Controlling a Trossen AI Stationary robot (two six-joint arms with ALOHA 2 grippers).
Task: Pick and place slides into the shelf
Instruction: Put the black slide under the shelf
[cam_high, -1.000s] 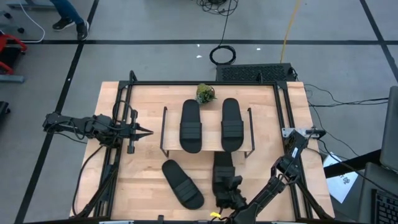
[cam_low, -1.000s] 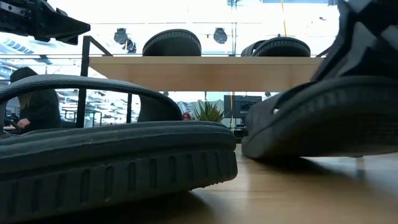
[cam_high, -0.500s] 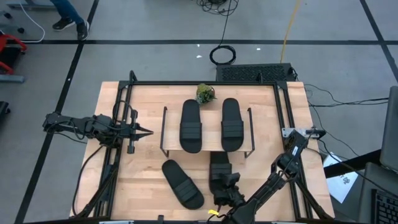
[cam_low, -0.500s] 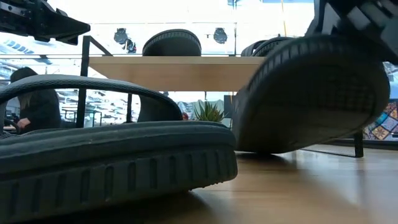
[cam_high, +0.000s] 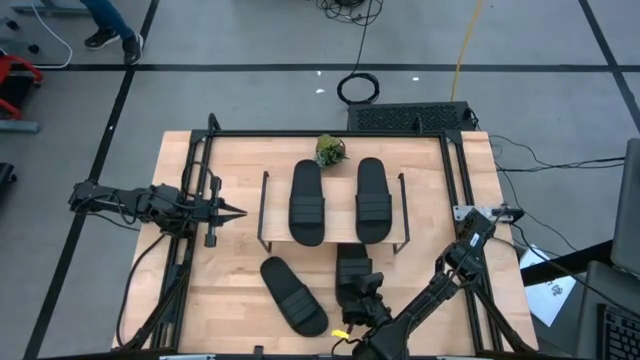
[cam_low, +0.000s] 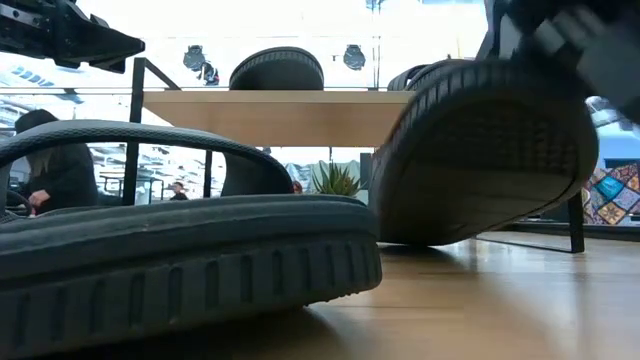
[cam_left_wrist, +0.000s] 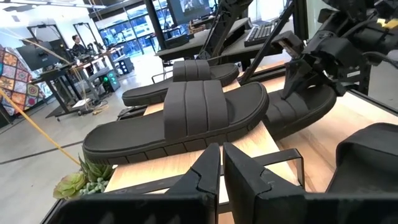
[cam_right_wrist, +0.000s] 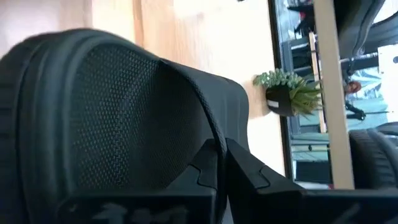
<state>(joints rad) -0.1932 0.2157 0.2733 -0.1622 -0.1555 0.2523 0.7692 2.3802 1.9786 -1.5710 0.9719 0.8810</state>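
The shelf (cam_high: 339, 205) stands mid-table, and two black slides (cam_high: 307, 202) (cam_high: 373, 198) lie flat on its top board (cam_low: 300, 116). A third slide (cam_high: 293, 295) rests sole-down on the table near the front edge and fills the low view (cam_low: 180, 260). My right gripper (cam_high: 362, 298) is shut on the fourth slide (cam_high: 351, 268) just in front of the shelf. My left gripper (cam_high: 236, 211) is shut on nothing and hovers at the table's left, pointing at the shelf (cam_left_wrist: 186, 168). My right gripper pinches the fourth slide by its strap band (cam_right_wrist: 210, 142), at the band's edge, with one finger under the band and one over it. It comes from the table's near side, slanting down. The slide is tipped, its near end raised with the sole (cam_low: 490, 150) showing and its far end (cam_low: 430, 238) on the table.
A small potted plant (cam_high: 330, 150) stands behind the shelf at the table's far edge. Black frame rails (cam_high: 455, 190) run along the table's sides. People sit in the room beyond the table (cam_low: 50, 170).
My right gripper has risen and moved a little toward the shelf. The slide it holds has tipped up, its near end lifted so the sole shows while its far end has stayed on the table and slid slightly toward the shelf.
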